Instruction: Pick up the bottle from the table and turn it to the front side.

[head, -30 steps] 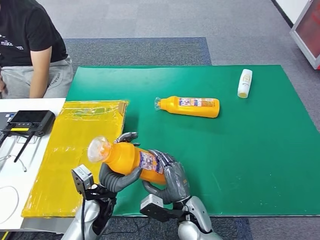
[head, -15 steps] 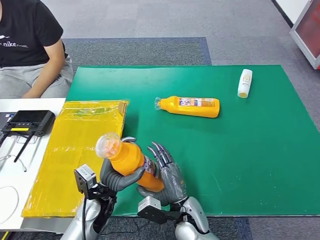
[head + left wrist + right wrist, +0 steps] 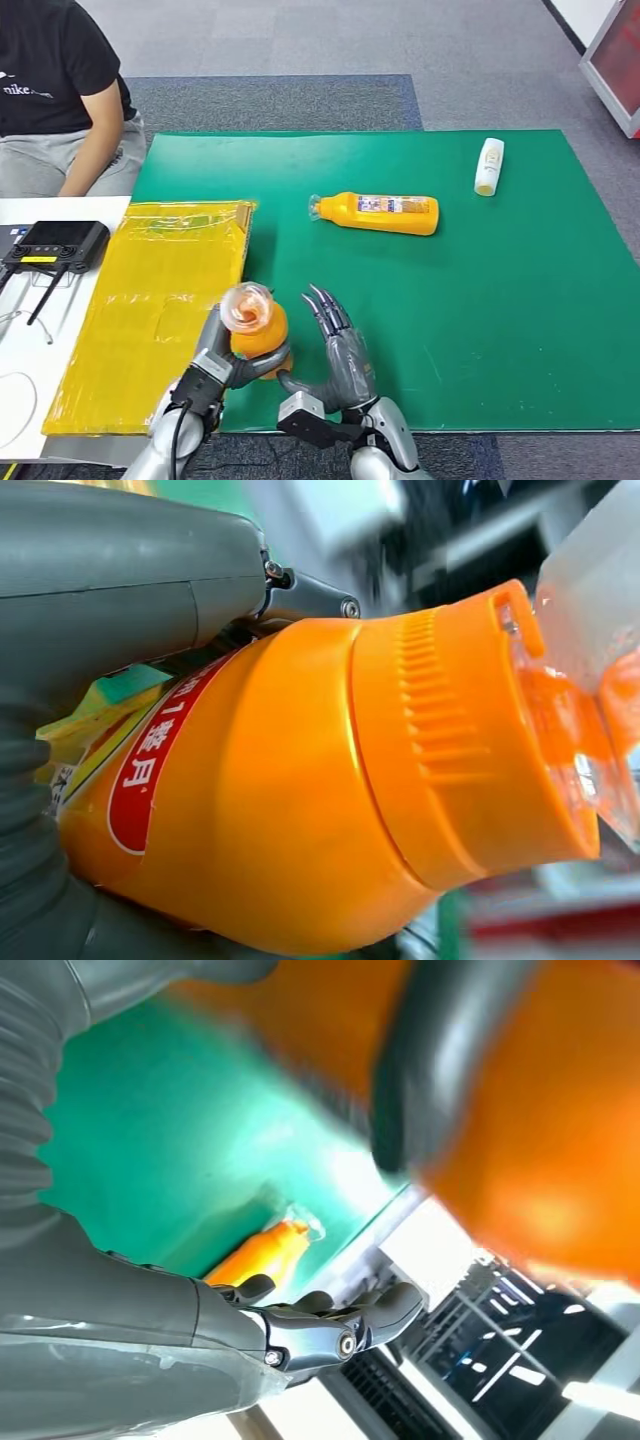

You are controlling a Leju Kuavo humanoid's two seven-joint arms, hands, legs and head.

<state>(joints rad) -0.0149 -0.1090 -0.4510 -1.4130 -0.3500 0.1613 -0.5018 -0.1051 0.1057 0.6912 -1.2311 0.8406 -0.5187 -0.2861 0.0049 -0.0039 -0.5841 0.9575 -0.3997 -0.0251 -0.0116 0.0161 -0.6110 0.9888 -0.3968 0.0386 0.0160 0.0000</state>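
My left hand [image 3: 226,358] grips an orange bottle [image 3: 262,334] well above the near edge of the green mat [image 3: 483,330], tipped up so its clear cap [image 3: 247,306] points at the head camera. The left wrist view shows the same bottle [image 3: 302,800] close up, with a red label, my thumb lying across its body. My right hand [image 3: 341,350] stands just to the right of the bottle with its fingers spread and upright; its thumb reaches under the bottle, and whether it touches I cannot tell. In the right wrist view the held bottle [image 3: 543,1140] is an orange blur past those fingers [image 3: 317,1332].
A second orange bottle [image 3: 377,213] lies on its side mid-mat, and a small white bottle [image 3: 489,166] lies at the far right. A yellow plastic bag [image 3: 143,290] covers the mat's left edge. A black controller [image 3: 53,243] sits on the white table, with a seated person [image 3: 53,90] behind.
The left hand has swung the bottle from lying crosswise to cap-up toward the camera. The right hand has let go of the bottle's body and spread its fingers.
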